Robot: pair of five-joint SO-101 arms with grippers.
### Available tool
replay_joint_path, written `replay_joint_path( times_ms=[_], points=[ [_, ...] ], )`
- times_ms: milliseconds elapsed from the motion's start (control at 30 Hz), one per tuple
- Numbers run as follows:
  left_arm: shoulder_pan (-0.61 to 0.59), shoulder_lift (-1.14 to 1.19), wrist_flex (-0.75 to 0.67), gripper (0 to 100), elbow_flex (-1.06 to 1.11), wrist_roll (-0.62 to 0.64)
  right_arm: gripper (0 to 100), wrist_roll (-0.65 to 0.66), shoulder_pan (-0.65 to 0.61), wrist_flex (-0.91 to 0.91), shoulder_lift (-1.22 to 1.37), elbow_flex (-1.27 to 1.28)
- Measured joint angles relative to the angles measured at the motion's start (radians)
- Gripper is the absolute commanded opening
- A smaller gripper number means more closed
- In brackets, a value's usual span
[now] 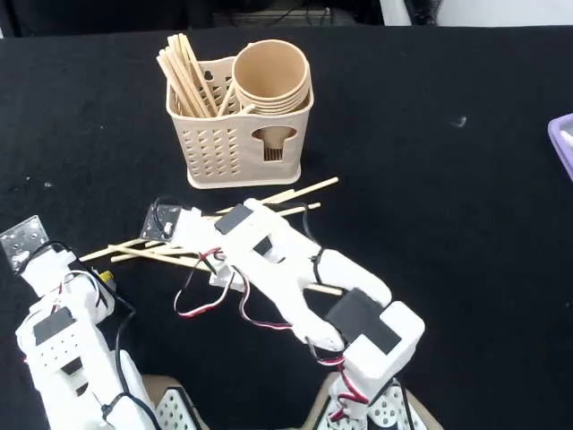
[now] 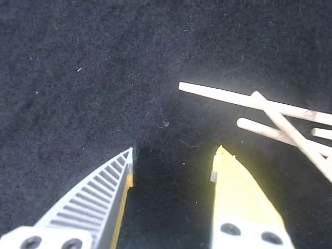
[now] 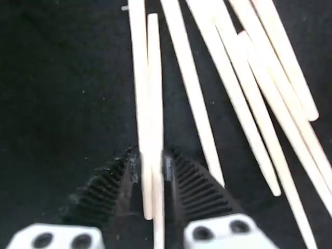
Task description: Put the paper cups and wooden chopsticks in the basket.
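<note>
Chopsticks (image 1: pixel 309 189) loose on the black table (image 1: pixel 448 269), strewn in a flat fan at 6 o'clock of the basket (image 1: pixel 237 148), near it but not touching, stretching from 9 o'clock out to 2 o'clock under the right arm (image 1: pixel 295 278). Two of them, a clamped pair (image 3: pixel 148 93), caught side by side between the closed fingers of the right claw (image 3: pixel 150 155) and running lengthwise out past the fingertips; claw clenched on that pair, low over the cloth. Flat on the table just beside the pair, other sticks (image 3: pixel 244 98), some crossing, none inside the grip. Seen from above, right claw near the middle of the fan, at 6 o'clock of the basket.

Released and spread wide, the left claw (image 2: pixel 174 150), bare cloth between its fingers, one finger (image 2: pixel 238 197) yellow. Near that yellow tip, blunt stick ends (image 2: pixel 228 96), outside the gap and untouched. At 8 o'clock of the table, the left arm (image 1: pixel 58 340), well apart from the basket.

Basket upright at 12 o'clock of the table, pale, with slotted walls. Nested mouth-up in its 3 o'clock half, a stack of paper cups (image 1: pixel 271 76); upright in its 9 o'clock half, a bundle of sticks (image 1: pixel 183 72), leaning toward 11 o'clock. At the 3 o'clock edge, a purple object (image 1: pixel 562 139), far from everything else.
</note>
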Motion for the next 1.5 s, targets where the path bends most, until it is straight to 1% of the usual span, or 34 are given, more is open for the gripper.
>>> replay_joint_path(
  times_ms=[167,267,467,567,800,933,1067,1267,1400,1500],
  points=[
    [0.000,0.000,0.000,25,0.000,0.000,1.0,0.000,-0.005,0.063,-0.078,0.026],
    [0.000,0.000,0.000,25,0.000,0.000,1.0,0.002,-0.003,0.068,-0.143,0.026],
    [0.000,0.000,0.000,25,0.000,0.000,1.0,0.000,0.005,0.074,-0.167,0.026],
    [0.000,0.000,0.000,25,0.000,0.000,1.0,0.002,0.031,0.100,-0.213,0.011],
    [0.000,0.000,0.000,25,0.000,0.000,1.0,-0.020,0.107,0.180,-0.470,-0.133],
    [0.000,0.000,0.000,25,0.000,0.000,1.1,-0.080,0.109,0.169,-0.635,-0.215],
    [0.000,0.000,0.000,25,0.000,0.000,1.1,-0.213,0.112,0.029,-0.730,-0.262],
    [0.000,0.000,0.000,25,0.000,0.000,1.1,-0.382,0.112,-0.358,-0.740,-0.264],
    [0.000,0.000,0.000,25,0.000,0.000,1.1,-0.410,0.115,-0.638,-0.667,-0.264],
    [0.000,0.000,0.000,25,0.000,0.000,1.1,-0.416,0.138,-0.804,-0.571,-0.281]
  ],
)
